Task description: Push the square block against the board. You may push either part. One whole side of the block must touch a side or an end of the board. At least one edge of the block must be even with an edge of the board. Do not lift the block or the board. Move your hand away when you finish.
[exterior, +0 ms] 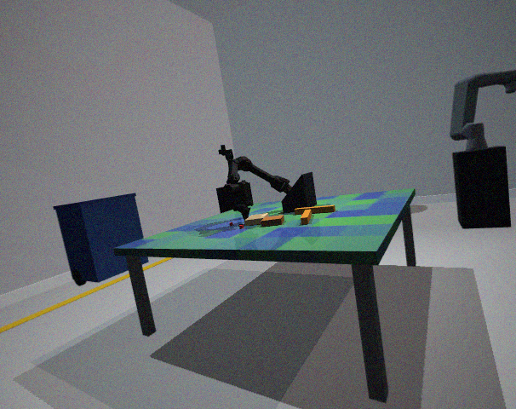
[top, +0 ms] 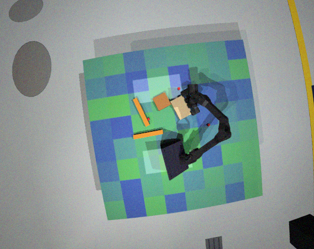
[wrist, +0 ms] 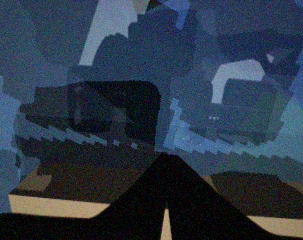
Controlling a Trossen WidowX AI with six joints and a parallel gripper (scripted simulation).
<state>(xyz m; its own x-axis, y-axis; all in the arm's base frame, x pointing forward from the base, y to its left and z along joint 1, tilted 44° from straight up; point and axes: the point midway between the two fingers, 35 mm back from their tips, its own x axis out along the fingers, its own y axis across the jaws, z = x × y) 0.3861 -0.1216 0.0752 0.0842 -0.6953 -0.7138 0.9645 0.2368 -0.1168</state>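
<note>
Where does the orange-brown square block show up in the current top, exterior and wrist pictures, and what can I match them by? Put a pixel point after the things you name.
Top: the orange-brown square block [top: 161, 101] [exterior: 272, 221] lies just above and left of the picture's centre.
Exterior: a little right of centre and slightly below mid-height, on the table.
Wrist: not identifiable there.
Shared landmark: the tan board [top: 181, 107] [exterior: 255, 219] [wrist: 56, 206], beside the block in the first two views and along the bottom in the wrist view.

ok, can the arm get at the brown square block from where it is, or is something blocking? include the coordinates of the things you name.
Probably not directly: the tan board [top: 177, 103] [exterior: 255, 219] lies between the closed end effector [exterior: 246, 218] and the brown block [top: 161, 101] [exterior: 272, 221]. Going over or around the board looks feasible.
</note>
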